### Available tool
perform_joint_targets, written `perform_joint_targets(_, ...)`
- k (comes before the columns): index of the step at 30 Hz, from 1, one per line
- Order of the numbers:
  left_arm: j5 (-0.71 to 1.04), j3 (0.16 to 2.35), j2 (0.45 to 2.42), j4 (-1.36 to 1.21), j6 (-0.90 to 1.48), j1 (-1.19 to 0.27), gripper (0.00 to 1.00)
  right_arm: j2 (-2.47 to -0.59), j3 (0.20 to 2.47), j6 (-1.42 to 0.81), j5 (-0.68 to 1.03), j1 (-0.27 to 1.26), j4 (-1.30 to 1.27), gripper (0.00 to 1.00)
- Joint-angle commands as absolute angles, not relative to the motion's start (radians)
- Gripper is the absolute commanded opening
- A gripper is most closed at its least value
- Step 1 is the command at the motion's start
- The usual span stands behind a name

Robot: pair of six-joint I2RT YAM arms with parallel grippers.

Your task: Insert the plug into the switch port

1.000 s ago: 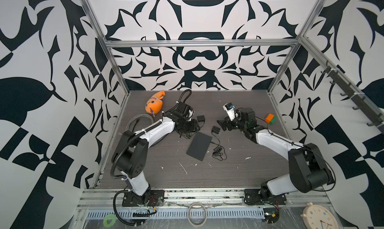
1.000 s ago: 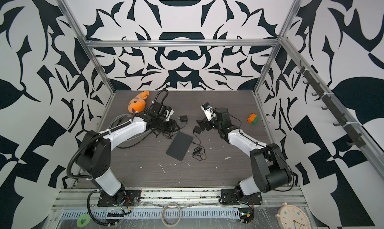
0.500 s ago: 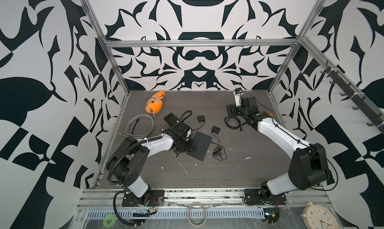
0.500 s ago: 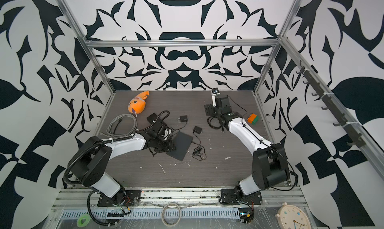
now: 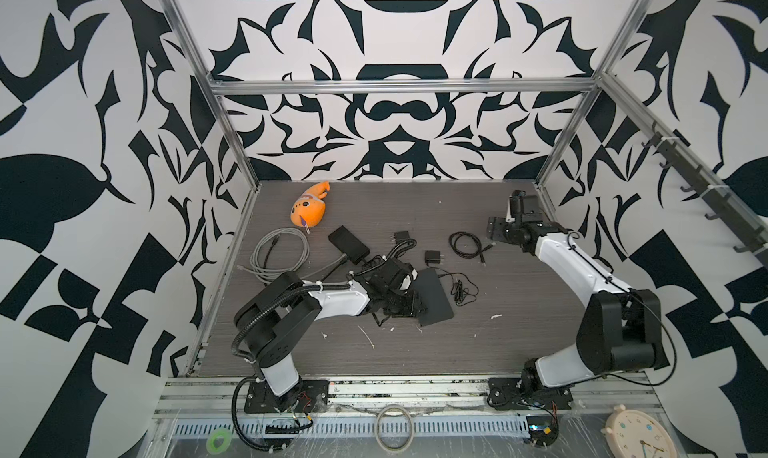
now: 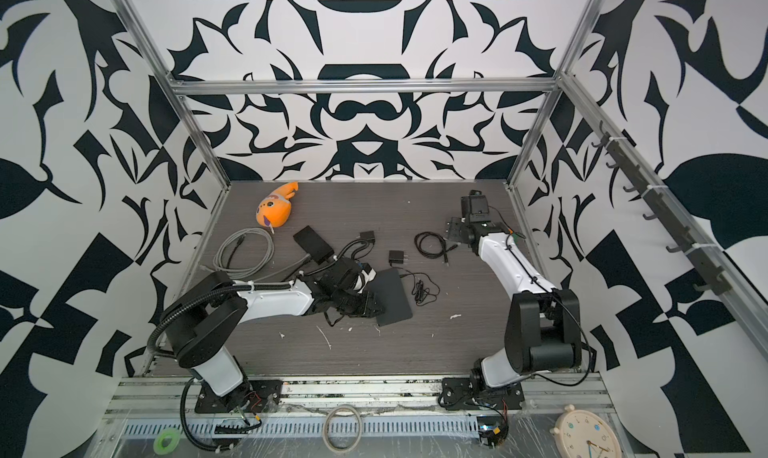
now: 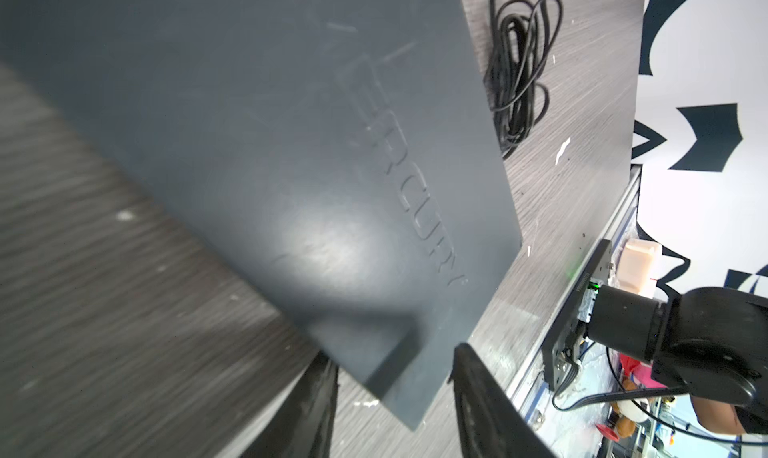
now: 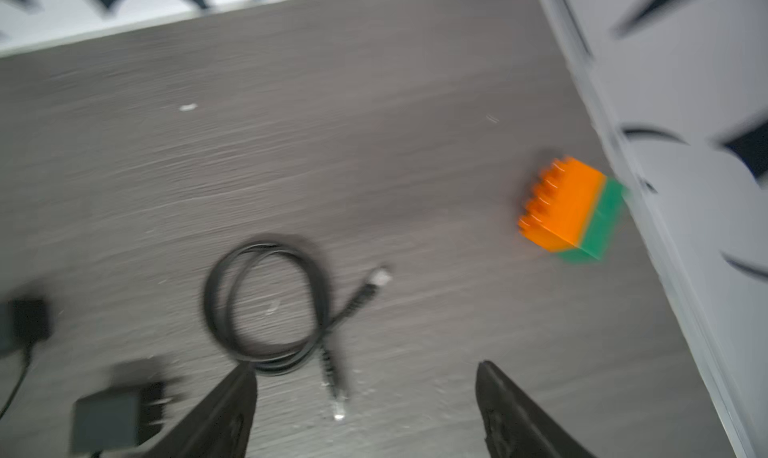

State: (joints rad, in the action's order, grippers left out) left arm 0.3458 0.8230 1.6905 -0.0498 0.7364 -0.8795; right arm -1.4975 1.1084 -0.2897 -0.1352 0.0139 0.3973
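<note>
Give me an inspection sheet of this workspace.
Surface: dark wood-grain table, white scraps on it.
Job's things: switch on the table; ports not visible.
Clutter: orange fish toy, orange-green block, black adapter.
Grippers: left gripper fingers straddle a switch corner, grip unclear; right gripper open, empty.
Cables: grey coil, black loop, thin cord bundle.
Surroundings: patterned walls; clock past the front edge.

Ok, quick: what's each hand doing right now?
Left hand: set around a corner of the switch; whether it grips it cannot be told.
Right hand: open, holding nothing.
</note>
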Motion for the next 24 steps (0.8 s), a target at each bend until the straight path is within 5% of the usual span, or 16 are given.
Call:
perform_joint_targets(1, 0.250, 0.781, 1.542, 0.046, 0.664, -0.836, 0.48, -1.490, 1.154, -0.390, -0.172, -0.070, 0.503, 0.88)
perform_joint_targets(9, -0.001, 0.783, 1.410, 0.182, 0.544, -0.778, 0.48, -1.649, 1.241, -0.472, -0.143, -0.251, 0.497, 0.92)
perform_joint_targets(19, 0.008, 0.862, 1.585, 0.117, 0.501, -0.777, 0.49, -1.770, 1.365, -0.446, -0.074, -0.214, 0.508, 0.93)
perform_joint_targets(24, 0.004, 0.877, 1.636, 0.088, 0.505, -0.775, 0.50, -1.727, 1.330, -0.413, -0.004, -0.106, 0.493, 0.78)
